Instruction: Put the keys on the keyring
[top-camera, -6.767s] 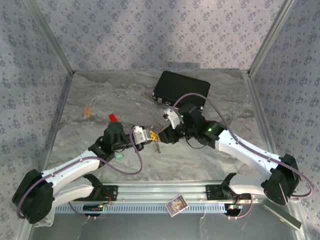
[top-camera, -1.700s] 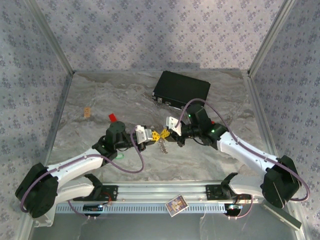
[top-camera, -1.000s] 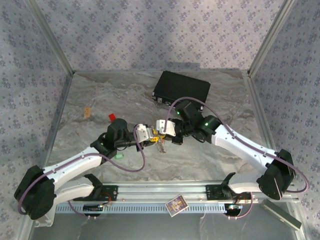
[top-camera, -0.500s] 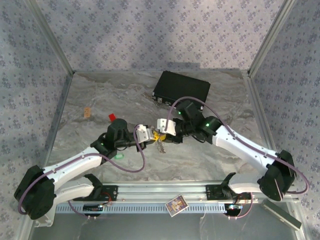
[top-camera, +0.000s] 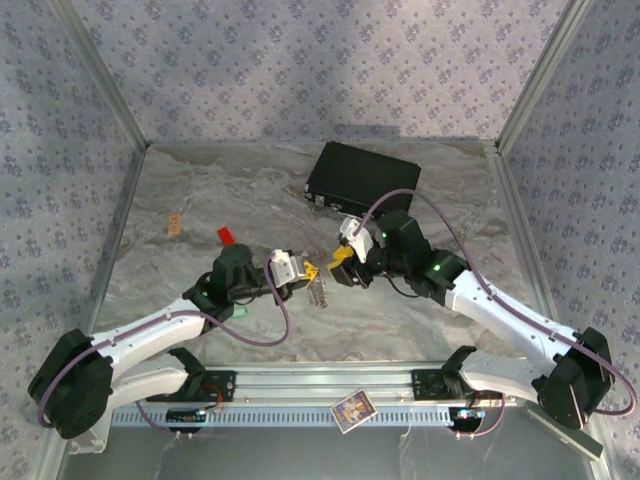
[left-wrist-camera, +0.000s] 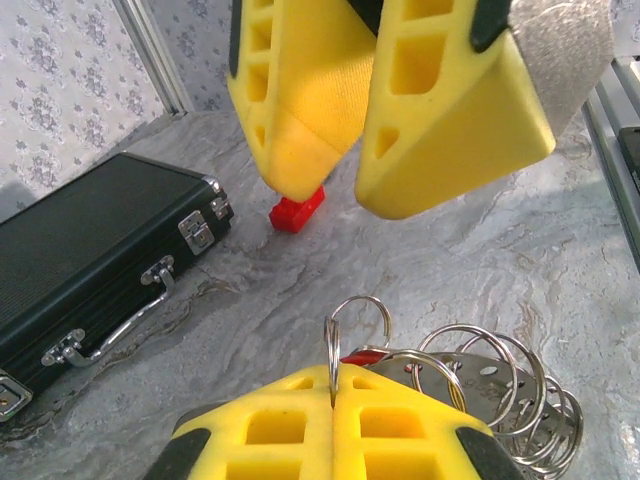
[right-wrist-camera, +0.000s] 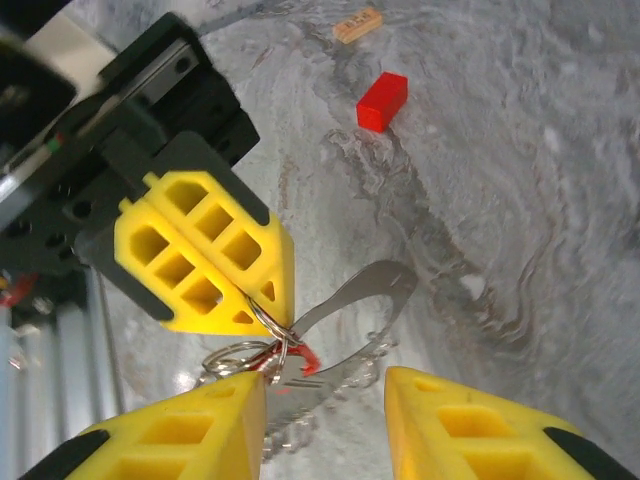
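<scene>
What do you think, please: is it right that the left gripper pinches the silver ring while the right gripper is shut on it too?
Not quite: the right gripper is open, as the right wrist view shows. The left gripper does pinch the silver ring.

Table (top-camera: 420, 330): grey marbled top, walled on three sides.
Far middle: black case (top-camera: 362, 180), lying flat, lid shut.
Left of centre: red block (top-camera: 225, 236).
Far left: small tan piece (top-camera: 175, 224).
Near left: green piece (top-camera: 240, 311), possibly a key head, partly hidden.
</scene>
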